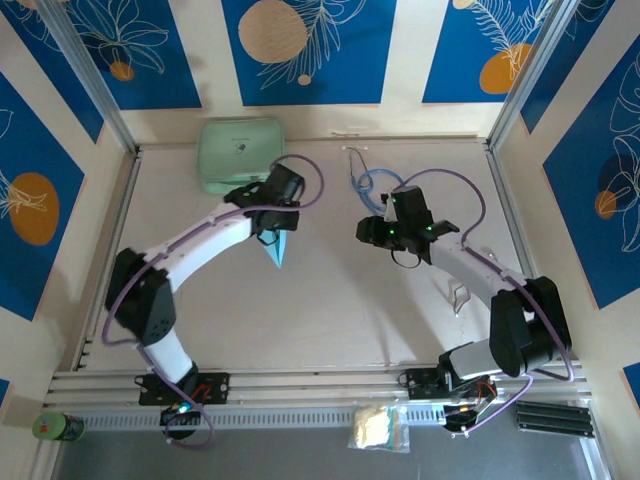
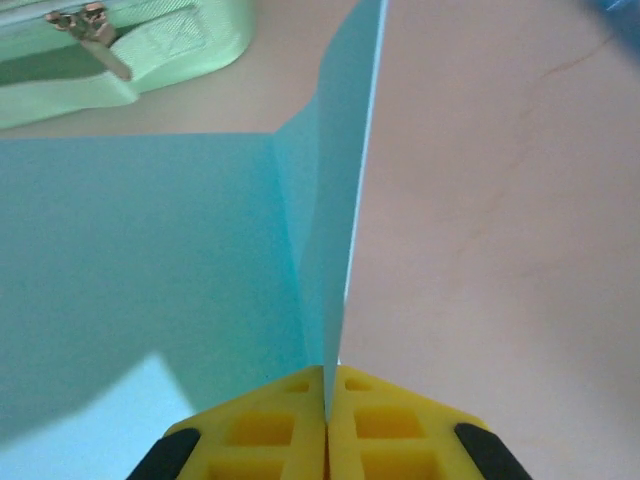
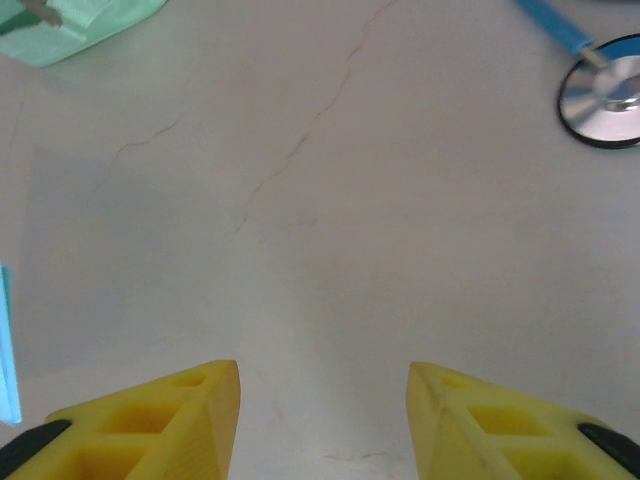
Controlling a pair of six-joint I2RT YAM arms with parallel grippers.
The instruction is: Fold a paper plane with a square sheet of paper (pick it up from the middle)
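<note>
Blue paper (image 2: 150, 250) between left jaws

Legible text, brands, numbers, signs: none can be read.

- Mint-green case (image 1: 238, 155), far left of the counter (image 1: 330, 310): a small dark mark sits on the lid in the top view, too small to make out.
- Green can (image 1: 58, 427), near left corner beside the rail: the printing on its side is too small and blurred to read.
- Small clear packet (image 1: 378, 428), near edge between the arm bases: any print on it cannot be told.
</note>
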